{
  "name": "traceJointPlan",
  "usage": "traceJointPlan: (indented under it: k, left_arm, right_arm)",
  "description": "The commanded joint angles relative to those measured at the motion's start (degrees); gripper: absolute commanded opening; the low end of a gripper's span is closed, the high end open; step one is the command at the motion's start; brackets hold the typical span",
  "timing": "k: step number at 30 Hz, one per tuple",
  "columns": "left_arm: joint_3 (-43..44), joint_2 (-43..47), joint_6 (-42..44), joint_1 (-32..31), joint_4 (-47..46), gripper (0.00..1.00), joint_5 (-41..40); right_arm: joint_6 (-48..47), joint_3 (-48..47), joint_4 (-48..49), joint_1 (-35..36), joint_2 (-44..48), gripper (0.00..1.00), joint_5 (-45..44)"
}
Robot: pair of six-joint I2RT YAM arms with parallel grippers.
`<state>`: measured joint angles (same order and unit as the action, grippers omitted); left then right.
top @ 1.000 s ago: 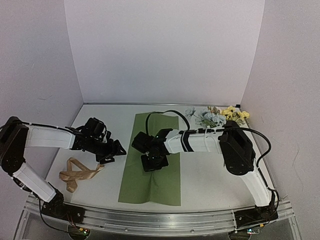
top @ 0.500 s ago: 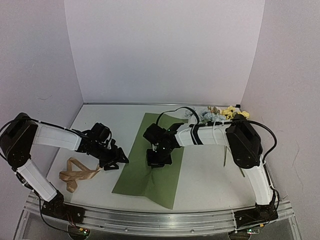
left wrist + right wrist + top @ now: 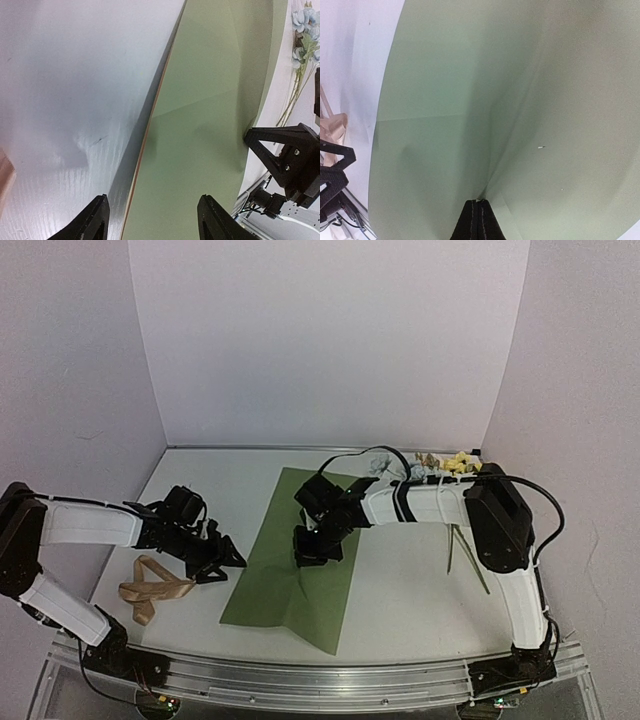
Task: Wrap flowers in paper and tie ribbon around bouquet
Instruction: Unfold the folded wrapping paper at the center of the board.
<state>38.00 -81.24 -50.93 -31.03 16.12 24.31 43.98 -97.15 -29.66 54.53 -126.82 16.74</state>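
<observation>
Now | left fingers [image 3: 94,223] wide, astride paper [image 3: 200,125] edge | right fingers [image 3: 479,222] closed, touching paper

White table [image 3: 410,600], kinda glossy. The paper [image 3: 290,590], olive-green side up, lies across the middle, skewed, with a few creases. The ribbon [image 3: 150,586] sits in a loose loop at the front left, and the flowers [image 3: 458,464] are in the far right corner, thin stems trailing toward the front

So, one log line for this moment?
left hand: open, astride paper edge | right hand: shut, tips on paper | ribbon: untouched | flowers: unwrapped
</observation>
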Motion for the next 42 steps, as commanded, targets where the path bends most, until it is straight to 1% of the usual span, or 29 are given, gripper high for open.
traceJointPlan:
  k: [1,3,5,10,15,18,22,27,31,35,42]
  left_arm:
    - [-3.08,5.58,-2.25,3.2,1.65,0.59,1.4]
    - [-4.78,6.3,-2.6,4.33,0.75,0.56,2.58]
    - [-6.17,5.98,-2.94,4.57,-0.48,0.5,4.08]
    - [-9.22,5.17,-5.68,4.58,-5.06,0.42,7.35]
    - [-11.51,4.6,-8.19,4.97,-8.32,0.36,9.16]
    - [-12.63,4.29,-10.11,5.36,-12.07,0.33,11.36]
    - [-12.65,3.65,-11.11,5.37,-14.55,0.29,12.81]
    - [-12.05,3.39,-11.34,5.37,-14.52,0.28,13.62]
    - [-11.19,4.22,-10.54,5.63,-11.38,0.29,11.58]
    - [-11.51,6.07,-10.29,7.79,-10.54,0.32,10.77]
    - [-11.33,5.64,-9.89,9.39,-11.02,0.33,11.6]
  right_arm:
    - [1.5,2.07,4.03,-0.58,2.74,0.0,3.55]
    - [2.18,2.84,5.34,-0.83,2.72,0.0,4.88]
    - [2.68,3.5,6.58,-0.97,2.84,0.0,5.83]
    - [4.34,5.23,9.46,-1.85,3.44,0.0,8.07]
    - [6.37,7.17,12.66,-3.19,3.71,0.0,10.87]
    - [6.47,7.02,12.78,-3.41,3.55,0.0,11.52]
    - [6.67,6.65,12.89,-3.61,3.36,0.0,11.96]
    - [6.79,6.56,12.95,-3.82,3.18,0.0,12.11]
    - [6.82,6.9,13.12,-4.03,3.33,0.0,12.21]
    - [6.75,7.06,13.37,-4.14,3.47,0.0,12.67]
    - [6.65,6.89,13.58,-4.34,3.43,0.0,13.32]
